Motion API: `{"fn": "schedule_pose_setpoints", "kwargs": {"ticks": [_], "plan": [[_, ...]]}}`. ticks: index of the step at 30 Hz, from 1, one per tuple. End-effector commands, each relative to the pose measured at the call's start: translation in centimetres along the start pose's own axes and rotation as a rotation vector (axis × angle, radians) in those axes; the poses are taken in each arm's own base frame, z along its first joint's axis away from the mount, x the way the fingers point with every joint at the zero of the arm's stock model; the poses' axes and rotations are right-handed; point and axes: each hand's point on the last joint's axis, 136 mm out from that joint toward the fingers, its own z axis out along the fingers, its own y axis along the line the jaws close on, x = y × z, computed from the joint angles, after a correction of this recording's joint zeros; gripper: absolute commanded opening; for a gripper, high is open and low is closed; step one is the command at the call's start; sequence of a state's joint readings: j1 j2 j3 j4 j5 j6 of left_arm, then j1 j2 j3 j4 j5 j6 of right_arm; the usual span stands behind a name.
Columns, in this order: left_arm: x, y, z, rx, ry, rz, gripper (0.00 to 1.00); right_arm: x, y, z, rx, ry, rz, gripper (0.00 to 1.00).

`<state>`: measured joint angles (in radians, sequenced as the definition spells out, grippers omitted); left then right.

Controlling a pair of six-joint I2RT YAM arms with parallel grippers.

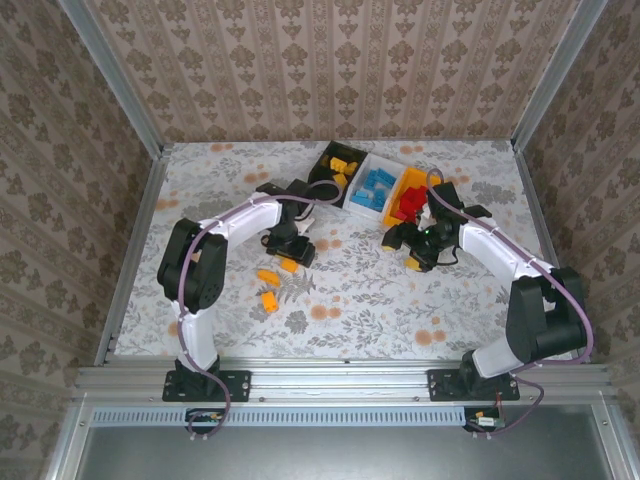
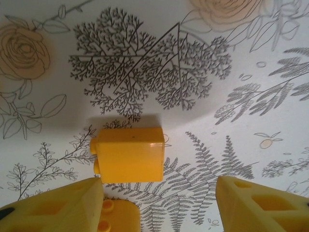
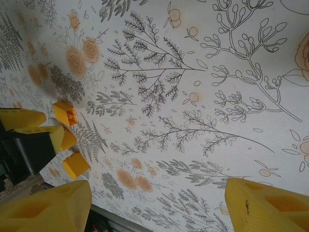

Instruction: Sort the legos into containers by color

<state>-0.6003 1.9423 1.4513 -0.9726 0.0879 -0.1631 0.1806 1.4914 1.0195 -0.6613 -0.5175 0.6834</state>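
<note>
Left gripper (image 2: 159, 184): two yellow fingers (image 2: 63, 205) are held spread, nothing pinched. One orange-yellow brick (image 2: 129, 154) is seen on its side just ahead of the tips, nearer the left finger, studs pointing left. A second brick (image 2: 118, 218), studs up, is half hidden beside that finger.

Right gripper (image 3: 158, 186): fingers (image 3: 268, 208) are spread and empty over the flowered table (image 3: 203, 96).

From above, three loose legos (image 1: 267, 275) are counted by the left fingers, all orange-yellow. Beyond both grippers three bins are set touching in a row: black bin (image 1: 322, 168) with orange-yellow pieces, white bin (image 1: 362, 204) with blue, orange-yellow bin (image 1: 405, 180) with red. The contents cannot be counted.
</note>
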Motion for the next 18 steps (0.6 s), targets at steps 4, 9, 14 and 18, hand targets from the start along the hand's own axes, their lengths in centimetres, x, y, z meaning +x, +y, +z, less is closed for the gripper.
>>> {"fn": "schedule_pose_setpoints", "kwargs": {"ticks": [4,9,14,18], "plan": [[1.2,0.7,0.8,-0.038,0.041,0.019,0.64,0.7,0.0,-0.3,-0.004,0.008,-0.008,0.75],[2.0,0.6,1.6,-0.025,0.058,0.009,0.63,0.6,0.0,-0.3,-0.004,0.008,-0.003,0.75],[2.8,0.7,2.4,-0.032,0.078,0.009,0.61,0.6,0.0,-0.2,-0.005,0.007,-0.001,0.75],[2.8,0.8,3.0,-0.033,0.086,-0.002,0.56,0.4,0.1,-0.2,-0.006,0.009,-0.003,0.75]]}}
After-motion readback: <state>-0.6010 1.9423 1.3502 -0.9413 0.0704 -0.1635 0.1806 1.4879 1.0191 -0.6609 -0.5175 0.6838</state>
